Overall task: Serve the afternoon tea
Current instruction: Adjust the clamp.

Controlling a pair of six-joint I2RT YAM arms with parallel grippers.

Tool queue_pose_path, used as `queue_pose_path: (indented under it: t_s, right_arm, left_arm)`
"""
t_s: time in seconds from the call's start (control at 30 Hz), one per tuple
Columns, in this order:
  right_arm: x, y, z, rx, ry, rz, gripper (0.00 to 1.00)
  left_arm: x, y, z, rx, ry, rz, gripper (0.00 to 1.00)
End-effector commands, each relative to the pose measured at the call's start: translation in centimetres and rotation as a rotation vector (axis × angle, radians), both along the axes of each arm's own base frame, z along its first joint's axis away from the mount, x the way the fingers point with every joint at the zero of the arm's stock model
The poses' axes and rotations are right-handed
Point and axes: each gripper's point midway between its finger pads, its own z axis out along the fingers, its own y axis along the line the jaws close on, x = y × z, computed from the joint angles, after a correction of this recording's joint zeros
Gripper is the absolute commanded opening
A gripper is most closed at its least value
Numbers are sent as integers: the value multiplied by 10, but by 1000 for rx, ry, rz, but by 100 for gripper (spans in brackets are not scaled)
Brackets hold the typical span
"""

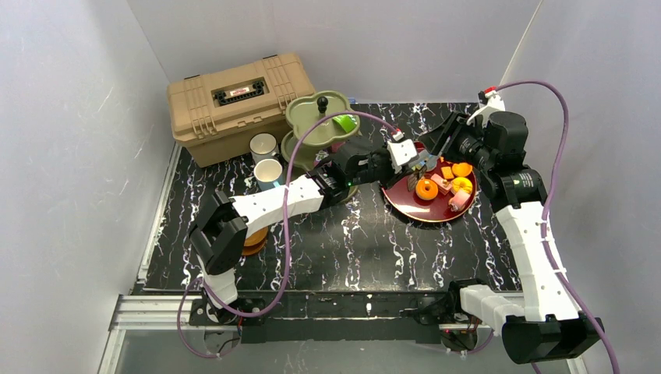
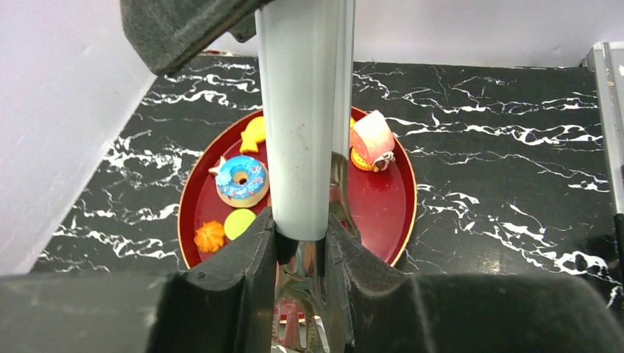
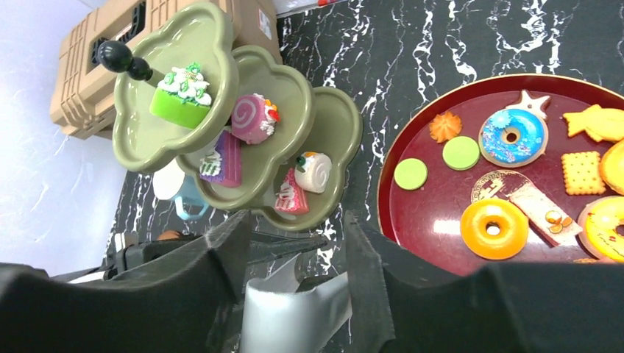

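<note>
- Black, white-veined marble-pattern table [image 1: 327,249]: flat and glossy. It lies under both sets of fingers and carries everything listed.
- Tan ribbed-plastic toolbox [image 1: 234,105]: boxy and latched. It sits well behind the left fingers and is no part of the service.
- Olive-green stand [image 3: 184,44]: three scalloped matte tiers with a black knob on top. It is beyond the right fingers and to their left, with several small cakes already on its tiers. The remaining pastries are judged to belong here.
- Red lacquer-glossy tray [image 2: 375,213]: round with a gold rim. It lies directly below and ahead of the left fingers, loaded with toy pastries.
- Pale grey and bright-metal tongs [image 2: 298,132]: smooth and likely springy. They run between the two grippers, above the tray.
- Black foam-faced left gripper [image 2: 300,235]: its fingers are pinched against both sides of the tongs handle.
- Matching right gripper [image 3: 294,228]: its fingers stand either side of the tongs' other end. Whether they press it cannot be told.
- Plain cylinders: the white mug [image 1: 263,146] and the light-blue mug [image 1: 268,173] stand well to the left of the left fingers, beside the stand.
- Sprinkled blue donut [image 2: 241,179]: just right of the left fingers. The glossy orange donut [image 3: 494,228] lies ahead of the right fingers, to their right.
- Step in hand, as judged: settling the tongs in one grip before lifting a pastry. To do it well:
  - One gripper should hold firmly across both arms before the other releases.
  - The tips should be kept level.
  - Smooth metal on glossy plastic may slip, so a ring is best caught across its width and squeezed gently.
</note>
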Motion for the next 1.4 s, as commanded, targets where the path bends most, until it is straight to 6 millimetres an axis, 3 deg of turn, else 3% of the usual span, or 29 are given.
queue_pose_path:
  t_s: [0.0,0.2,0.33,0.57,0.93,1.07,1.1,1.17,1.37]
  right_arm:
    - [-10,12,7,42,-28,69,64]
    - [-15,15,-5,35,-3,96,76]
    - [-14,12,-12,18,9,85,77]
    - [-6,18,-21,51,26,97,67]
    - [3,26,-34,68,56,112,65]
    - [6,28,-37,77,56,107,53]
    - [7,27,-39,72,57,102,50]
    - [10,22,-40,50,51,77,46]
    - [24,3,-35,-59,-14,0,38]
  left_arm:
    - [12,5,28,-62,45,59,0]
    - [16,2,29,-68,80,79,0]
    - [18,1,35,-78,74,82,0]
    - [12,-1,35,-63,44,50,0]
    - [10,-3,39,-50,-11,33,0]
    - [8,-6,40,-50,-19,23,0]
    - [8,-7,41,-50,-20,19,6]
    - [7,-7,43,-46,-16,15,32]
    - [-7,10,49,-22,0,7,82]
